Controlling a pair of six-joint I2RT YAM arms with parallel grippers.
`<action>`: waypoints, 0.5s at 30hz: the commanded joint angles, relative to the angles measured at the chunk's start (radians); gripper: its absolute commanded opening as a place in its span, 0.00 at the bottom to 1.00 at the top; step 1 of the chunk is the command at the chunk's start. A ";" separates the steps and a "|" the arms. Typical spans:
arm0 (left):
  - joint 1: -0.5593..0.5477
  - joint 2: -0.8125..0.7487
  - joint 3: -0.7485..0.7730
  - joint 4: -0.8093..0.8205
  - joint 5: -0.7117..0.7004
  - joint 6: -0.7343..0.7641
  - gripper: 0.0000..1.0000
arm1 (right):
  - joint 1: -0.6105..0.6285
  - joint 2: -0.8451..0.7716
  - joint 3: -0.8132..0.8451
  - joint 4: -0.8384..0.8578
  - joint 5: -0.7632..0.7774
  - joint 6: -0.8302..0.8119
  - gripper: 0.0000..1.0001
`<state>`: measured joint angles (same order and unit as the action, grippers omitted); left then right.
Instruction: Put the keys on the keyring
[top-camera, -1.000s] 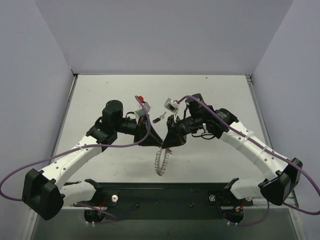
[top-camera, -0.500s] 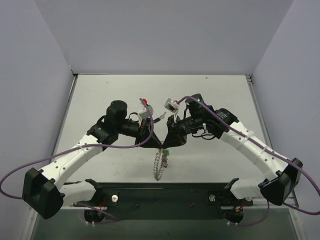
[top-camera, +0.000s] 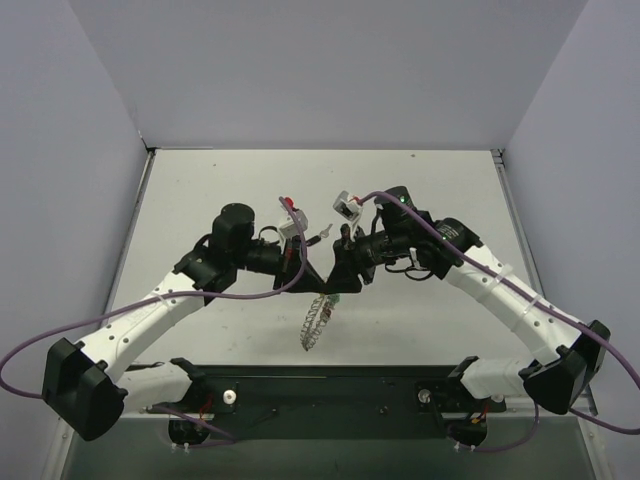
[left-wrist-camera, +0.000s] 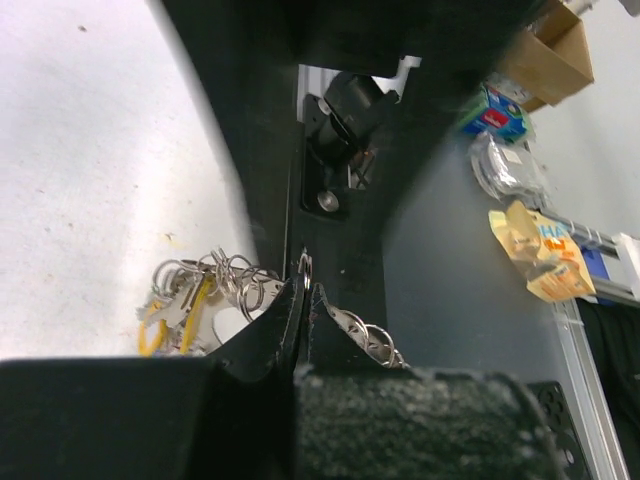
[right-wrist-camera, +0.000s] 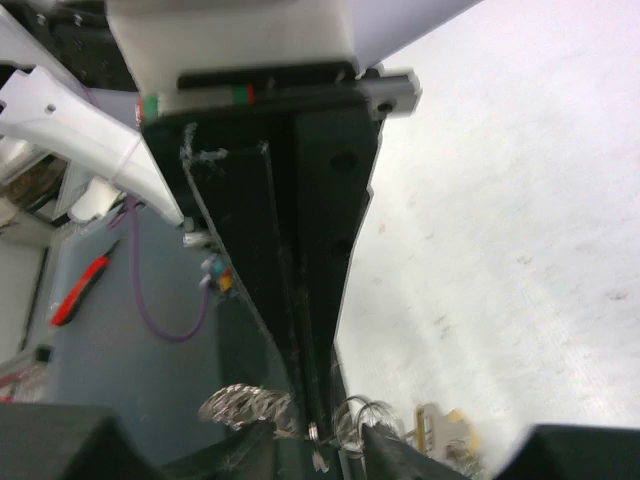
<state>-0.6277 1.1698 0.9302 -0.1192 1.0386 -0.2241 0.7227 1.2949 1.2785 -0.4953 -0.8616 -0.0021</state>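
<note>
Left claw (left-wrist-camera: 301, 292) clenched on the rim of the keyring (top-camera: 314, 325), which hangs down from the pinch. Right claw (right-wrist-camera: 318, 440) stands slightly parted astride the same rim. Keys (left-wrist-camera: 182, 308) cluster just beside the pinch.

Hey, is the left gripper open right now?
No, the left gripper has its fingers pressed together, pinching the wire rim of the keyring.

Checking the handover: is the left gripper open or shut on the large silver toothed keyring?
Shut: the left gripper has its fingertips together in the left wrist view, pinching the large silver toothed keyring by its rim.
</note>
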 joint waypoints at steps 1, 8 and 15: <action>-0.012 -0.076 -0.053 0.231 -0.066 -0.092 0.00 | -0.011 -0.148 -0.069 0.220 0.156 0.109 0.51; -0.013 -0.160 -0.197 0.516 -0.156 -0.216 0.00 | -0.037 -0.332 -0.254 0.486 0.308 0.247 0.81; -0.013 -0.237 -0.346 0.867 -0.267 -0.307 0.00 | -0.037 -0.333 -0.291 0.606 0.216 0.315 0.80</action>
<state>-0.6361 0.9855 0.6170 0.4297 0.8536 -0.4572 0.6876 0.9546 1.0096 -0.0372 -0.5995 0.2501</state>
